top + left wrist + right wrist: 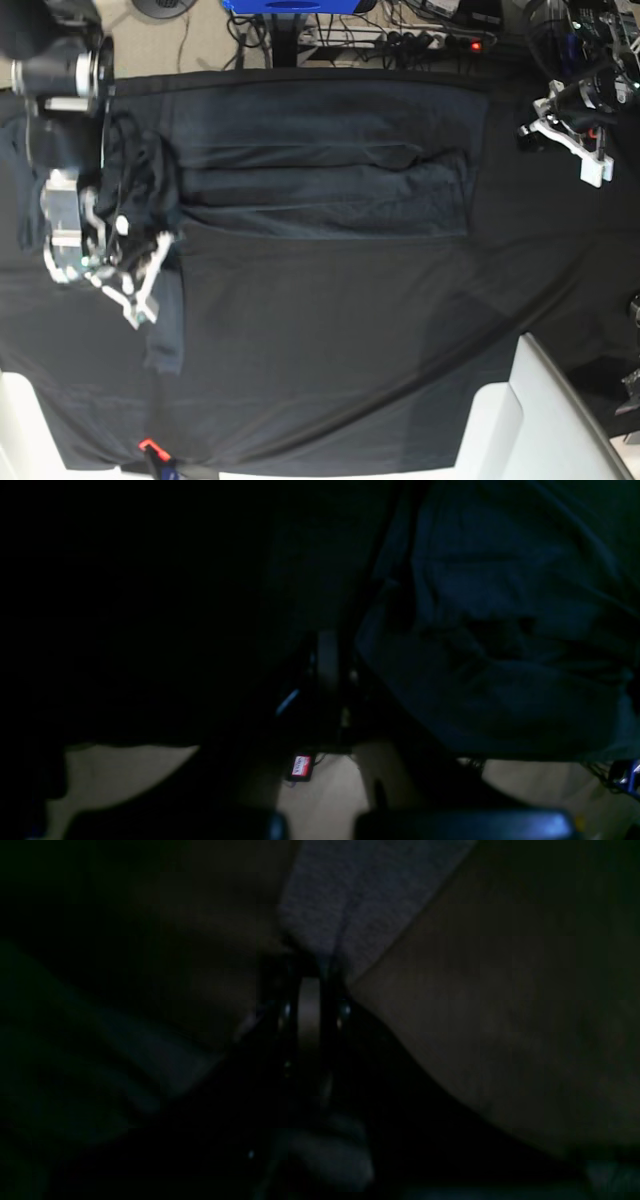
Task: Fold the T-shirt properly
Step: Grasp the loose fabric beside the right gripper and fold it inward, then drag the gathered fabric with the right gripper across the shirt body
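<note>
Both wrist views are very dim and soft — the right one nearly black and blurred. The base view is evenly lit from above, sharp, with faint shadows.

Matt soft-knit T-shirt (pixel 320 160), matt black tablecloth (pixel 330 340), seemingly glossy dark fingers (pixel 285 1010)

The red tag's (pixel 302 766) print is illegible.
</note>
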You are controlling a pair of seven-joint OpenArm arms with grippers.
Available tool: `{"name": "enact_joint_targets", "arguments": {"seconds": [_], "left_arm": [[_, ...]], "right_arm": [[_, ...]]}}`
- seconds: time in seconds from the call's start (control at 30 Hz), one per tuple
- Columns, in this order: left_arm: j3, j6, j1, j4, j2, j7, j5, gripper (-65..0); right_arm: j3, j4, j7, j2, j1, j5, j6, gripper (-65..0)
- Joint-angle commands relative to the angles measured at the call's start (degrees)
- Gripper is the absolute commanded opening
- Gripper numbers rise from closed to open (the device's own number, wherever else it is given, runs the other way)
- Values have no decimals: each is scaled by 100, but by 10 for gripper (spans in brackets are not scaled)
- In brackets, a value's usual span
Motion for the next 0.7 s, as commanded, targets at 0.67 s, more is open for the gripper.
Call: {"name": "enact_joint_targets", "arguments": {"seconds": [0.67], "left_arm": [[-56, -5, 38, 246, -389, -91, -83, -650]], "right_arm": [[-2678, 4079, -894, -303, -2162, 61, 3, -650]]}}
